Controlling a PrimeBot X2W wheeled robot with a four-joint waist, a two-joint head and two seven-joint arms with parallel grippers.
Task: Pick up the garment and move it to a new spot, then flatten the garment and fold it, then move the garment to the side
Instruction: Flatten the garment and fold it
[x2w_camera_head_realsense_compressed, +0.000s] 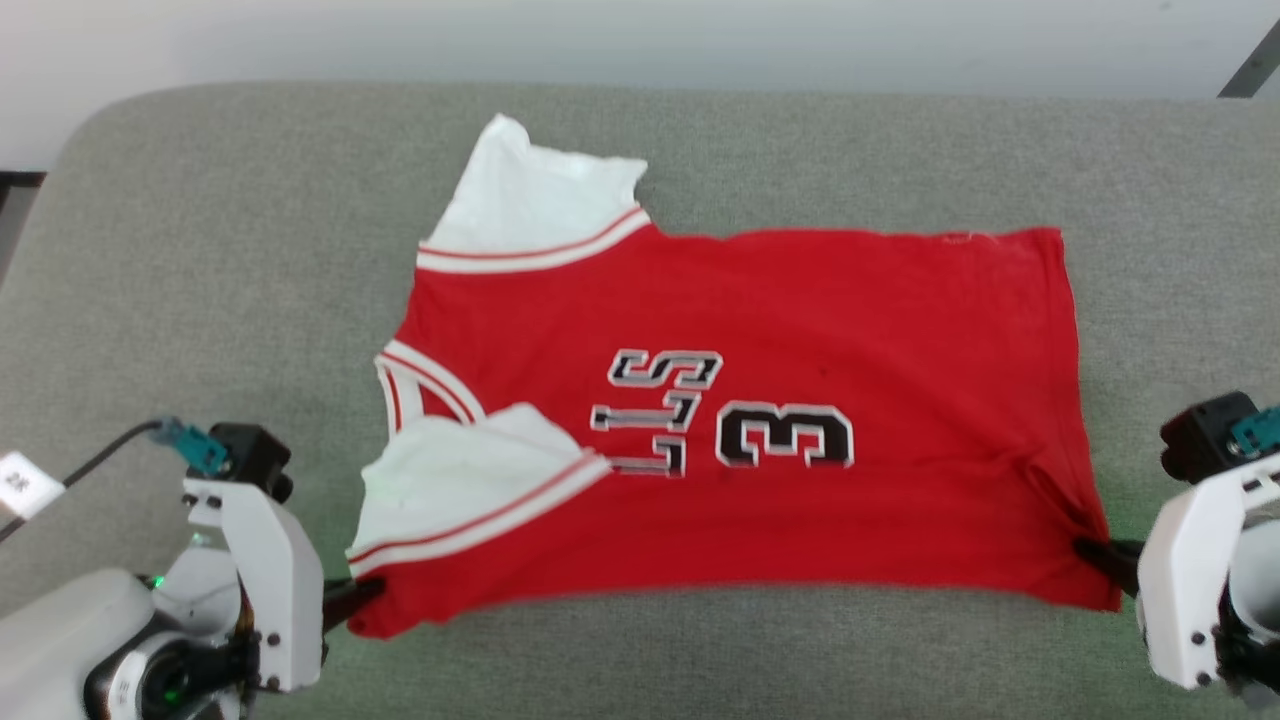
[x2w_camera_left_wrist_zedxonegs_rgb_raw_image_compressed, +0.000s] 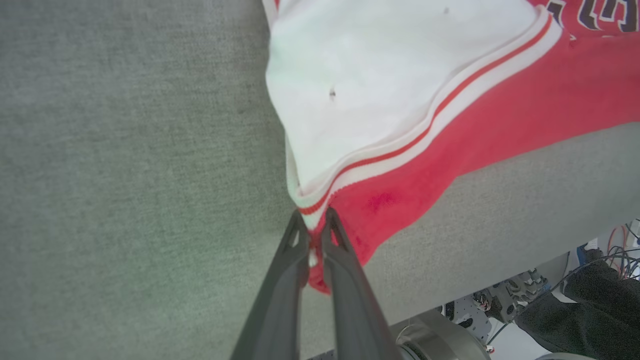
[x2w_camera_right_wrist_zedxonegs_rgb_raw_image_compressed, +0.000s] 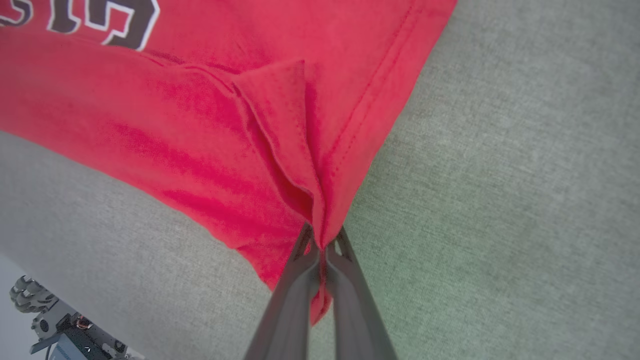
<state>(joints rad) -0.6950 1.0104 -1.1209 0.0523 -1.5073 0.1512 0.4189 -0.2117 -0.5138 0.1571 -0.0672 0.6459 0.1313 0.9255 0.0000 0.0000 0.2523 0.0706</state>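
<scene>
The garment (x2w_camera_head_realsense_compressed: 760, 330), a red shirt with white sleeve ends, striped trim and black "3" lettering, lies spread sideways on the grey padded surface (x2w_camera_head_realsense_compressed: 200, 250). One white sleeve points to the far left, the other lies folded over the near left part. My left gripper (x2w_camera_head_realsense_compressed: 362, 592) is shut on the shirt's near left corner, right beside the striped trim (x2w_camera_left_wrist_zedxonegs_rgb_raw_image_compressed: 400, 150), with cloth pinched between its fingers (x2w_camera_left_wrist_zedxonegs_rgb_raw_image_compressed: 287, 260). My right gripper (x2w_camera_head_realsense_compressed: 1092, 552) is shut on the near right hem corner, where the red cloth (x2w_camera_right_wrist_zedxonegs_rgb_raw_image_compressed: 280, 150) bunches into a fold.
The grey surface extends around the shirt on all sides, with its front edge close below the shirt's near hem. A pale wall (x2w_camera_head_realsense_compressed: 640, 40) runs behind. A cable and white tag (x2w_camera_head_realsense_compressed: 25, 485) sit at the left. Robot base parts and wires (x2w_camera_left_wrist_zedxonegs_rgb_raw_image_compressed: 575, 295) show below the front edge.
</scene>
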